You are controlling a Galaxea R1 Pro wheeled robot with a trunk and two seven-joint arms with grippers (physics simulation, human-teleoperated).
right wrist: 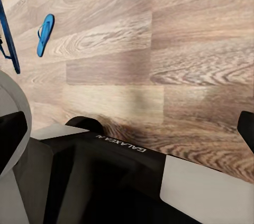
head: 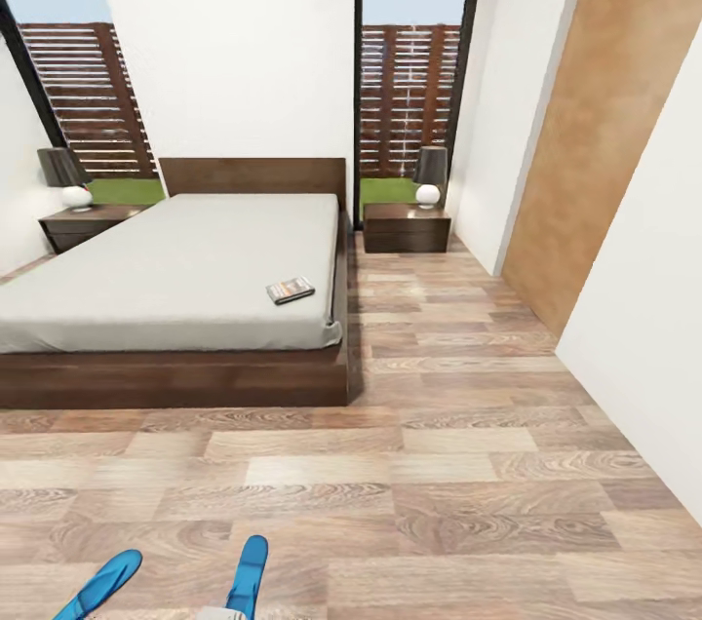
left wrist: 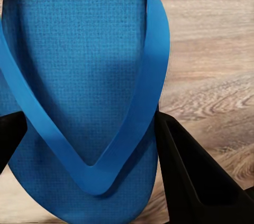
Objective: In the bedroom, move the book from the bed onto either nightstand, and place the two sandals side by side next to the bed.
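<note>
left tool [left wrist: 90,145]: black fingers astride bright blue flip-flop sandal [left wrist: 79,76], grip unclear; risk: sandal slips in transit. right tool: state unknown.

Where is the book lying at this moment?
In the head view, the book lies on the bed, near its right foot corner, on the side toward the right nightstand.

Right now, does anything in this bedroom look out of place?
Yes. A book lies askew near the bed's foot corner, and one blue sandal lies on the wooden floor, away from the bed. Otherwise nothing looks spilled or damaged.
</note>
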